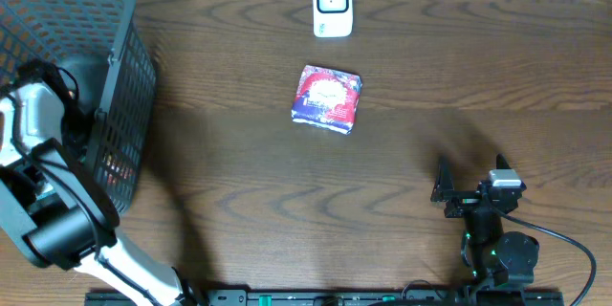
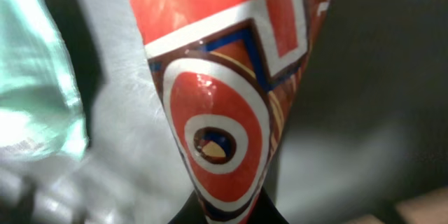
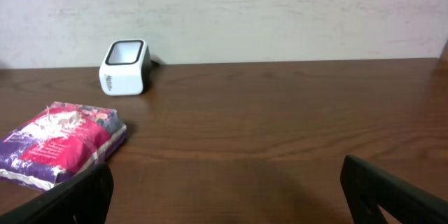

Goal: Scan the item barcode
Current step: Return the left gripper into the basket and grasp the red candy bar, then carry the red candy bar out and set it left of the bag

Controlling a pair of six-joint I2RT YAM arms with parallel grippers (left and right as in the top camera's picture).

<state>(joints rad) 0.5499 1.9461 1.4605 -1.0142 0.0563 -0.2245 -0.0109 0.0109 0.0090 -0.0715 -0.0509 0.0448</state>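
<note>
- grip trouble first: my left gripper (image 2: 225,213) is pinched narrow on the red packet (image 2: 224,112), down inside the basket (image 1: 124,19) at 9 o'clock on the counter (image 1: 239,182). the hold looks to be on a thin, glossy end of the wrapper, so i judge it could slide out as i lift.
- the basket's mesh walls stand high around my wrist. a lift that leans toward 3 o'clock too early could catch the packet or my arm on the rim and drag the basket along.
- a pale green item (image 2: 35,77) lies just beside the packet, at its 9 o'clock in my left wrist view. it could ride up with the packet or get shoved.
- i cannot see a barcode on the face that shows. if it sits on the hidden side or under my fingers, the scanner (image 1: 333,5) at 12 o'clock will not read it without a turn.
- a purple packet (image 1: 327,98) lies near the counter's middle, in front of the scanner. a low carry could knock it.
- my right gripper (image 3: 227,196) stands wide and holds nothing at 5 o'clock, well apart from everything, so i see little risk there.
</note>
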